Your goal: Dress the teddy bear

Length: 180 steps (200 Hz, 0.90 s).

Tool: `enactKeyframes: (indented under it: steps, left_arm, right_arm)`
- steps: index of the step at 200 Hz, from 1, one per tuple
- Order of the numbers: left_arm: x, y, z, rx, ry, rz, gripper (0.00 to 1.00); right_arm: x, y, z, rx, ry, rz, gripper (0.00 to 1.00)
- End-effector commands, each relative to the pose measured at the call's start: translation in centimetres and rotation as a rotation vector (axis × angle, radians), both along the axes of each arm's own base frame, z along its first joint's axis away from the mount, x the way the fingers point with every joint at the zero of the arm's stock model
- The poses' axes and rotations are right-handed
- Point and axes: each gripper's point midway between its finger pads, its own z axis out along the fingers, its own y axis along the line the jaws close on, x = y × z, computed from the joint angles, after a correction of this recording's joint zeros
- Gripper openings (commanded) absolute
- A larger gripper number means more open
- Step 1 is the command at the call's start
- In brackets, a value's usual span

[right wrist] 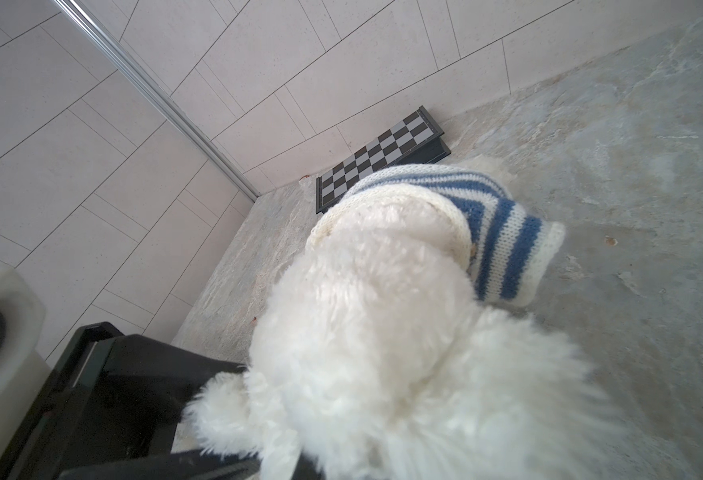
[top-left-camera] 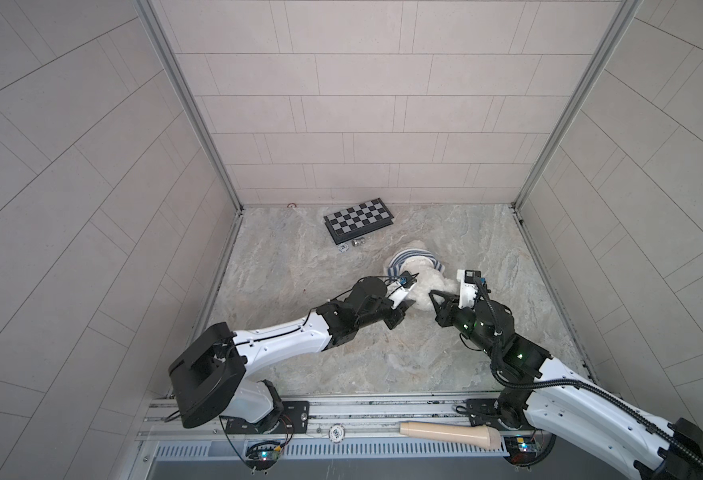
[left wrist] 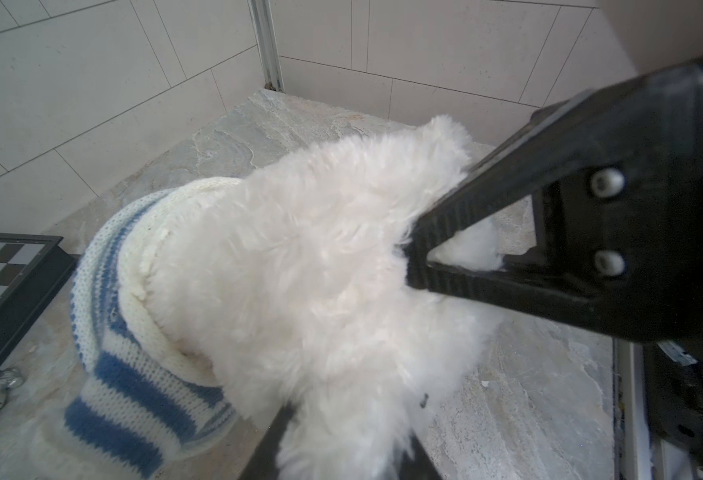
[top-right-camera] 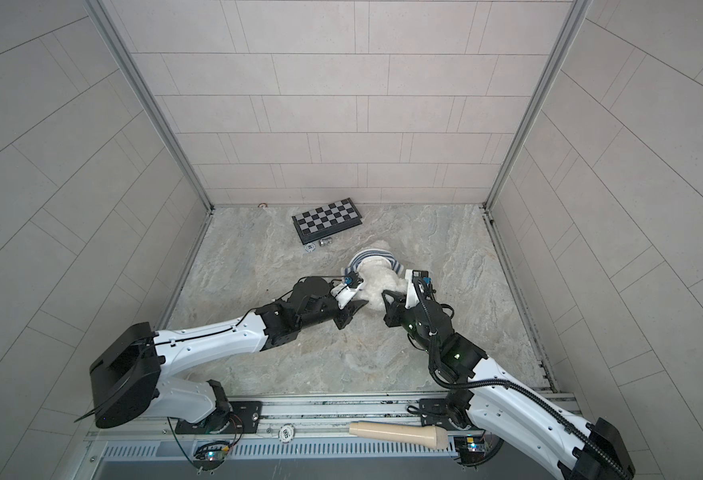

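the teddy bear (top-left-camera: 422,286) lies on the marble table (top-left-camera: 299,270), just right of centre in both top views, with its bare white lower end toward the two arms. a blue-and-white striped sweater (top-left-camera: 403,257) is bunched around its far end. the right gripper (left wrist: 418,249) is closed on a tuft of fur at the bear's lower end. i judge this pinch to be an anchor, so the body does not slide while the knit is drawn along it. the left gripper (top-left-camera: 411,296) sits against the opposite side of the same end. in the left wrist view its fingers (left wrist: 272,449) stand either side of a fluffy limb at the bottom edge of the frame. the tips are cut off there, so i cannot tell whether they clamp the limb or only straddle it. the sweater's thick rolled hem circles the body, and i read the garment as only partly on. the bear's face and ears are not visible in any view. i cannot tell whether its arms have entered the sleeves. in the right wrist view, fur fills the lower frame and hides that gripper's contact point. a chessboard (top-left-camera: 358,218) lies well apart at the upper centre, near the back wall.
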Motion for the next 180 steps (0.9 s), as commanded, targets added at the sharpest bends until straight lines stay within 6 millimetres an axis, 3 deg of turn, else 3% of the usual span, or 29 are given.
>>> enactKeyframes:
  steps: [1, 26, 38, 68, 116, 155, 180]
  left_arm:
    - [0.0, -0.4, 0.8, -0.019, -0.006, -0.011, 0.2]
    - [-0.2, -0.1, 0.8, -0.019, 0.0, -0.01, 0.06]
    - [-0.4, 0.0, 0.8, -0.02, 0.003, -0.012, 0.0]
    - [-0.7, 0.9, 1.2, -0.024, 0.0, 0.005, 0.0]
    - [-1.0, 3.3, 2.1, -0.023, -0.011, 0.068, 0.0]
    - [-2.0, 5.6, 3.3, -0.027, -0.022, 0.102, 0.0]
    - [-2.4, 6.8, 4.1, -0.023, -0.035, 0.119, 0.0]
  right_arm:
    - [0.2, -0.1, 2.4, 0.045, -0.053, -0.007, 0.0]
    - [0.1, -0.3, 2.1, 0.033, -0.048, -0.011, 0.0]
    - [0.1, -0.3, 2.1, 0.019, -0.05, -0.009, 0.05]
    - [-0.1, -0.5, 1.7, -0.033, -0.055, -0.001, 0.28]
    - [-0.6, 0.1, 1.0, -0.118, -0.077, 0.071, 0.49]
    - [-1.5, 1.9, 0.9, -0.208, -0.143, 0.214, 0.58]
    - [-2.4, 3.1, 2.1, -0.235, -0.255, 0.302, 0.59]
